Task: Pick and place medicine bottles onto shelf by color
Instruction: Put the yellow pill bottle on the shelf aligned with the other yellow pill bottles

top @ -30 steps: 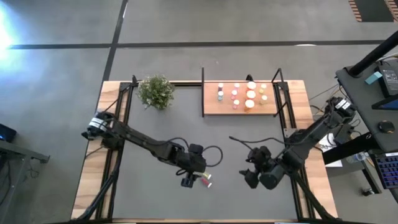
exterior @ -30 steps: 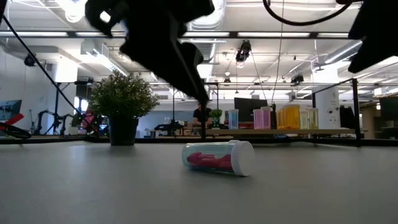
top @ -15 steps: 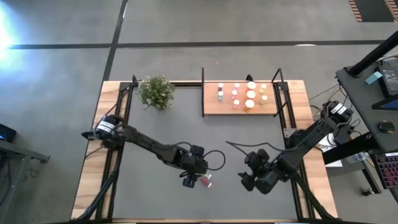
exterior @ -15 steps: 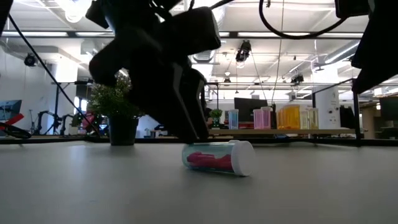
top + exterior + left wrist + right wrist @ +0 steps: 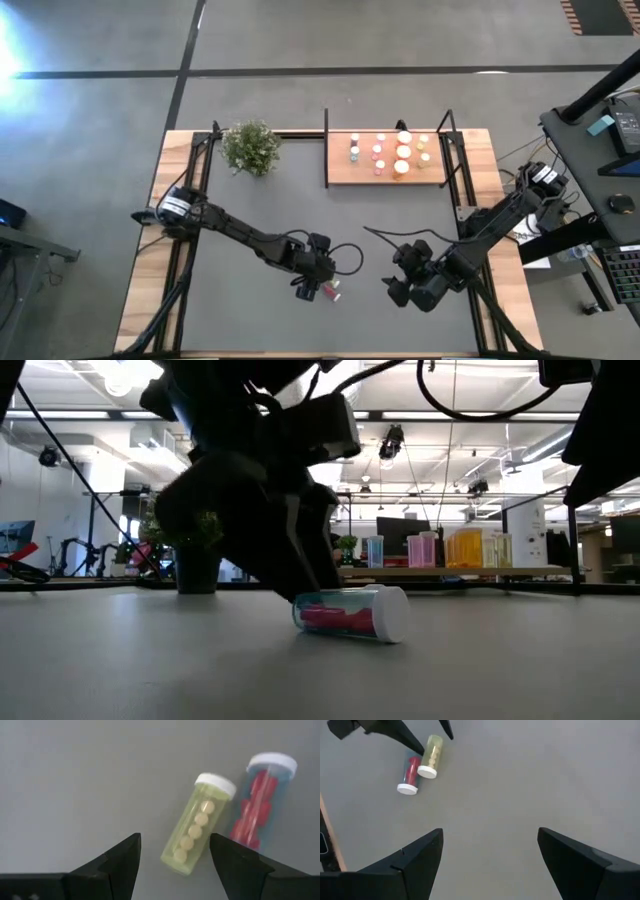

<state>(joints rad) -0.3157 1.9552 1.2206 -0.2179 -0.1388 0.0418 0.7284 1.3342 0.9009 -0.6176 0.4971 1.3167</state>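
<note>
Here your left gripper (image 5: 172,857) hangs low over the dark table (image 5: 250,220), near its front edge, with its fingers (image 5: 120,860) apart and nothing gripped between them. Right at those fingers lie two medicine bottles on their sides, touching each other: a yellow-green bottle (image 5: 199,822) holding a row of pale round pills, and beside it a clear bottle (image 5: 260,800) with red contents. Both have white caps. In the level view across the table, the red-filled bottle rests on the tabletop with the left arm directly behind it. Your right gripper (image 5: 490,850) waits to the right of the pair, well apart from them, fingers spread wide and empty. At the table's far edge stands the wooden shelf (image 5: 340,172), already carrying a cluster of upright bottles (image 5: 390,152). A green plant (image 5: 250,147) sits to the shelf's left.
</note>
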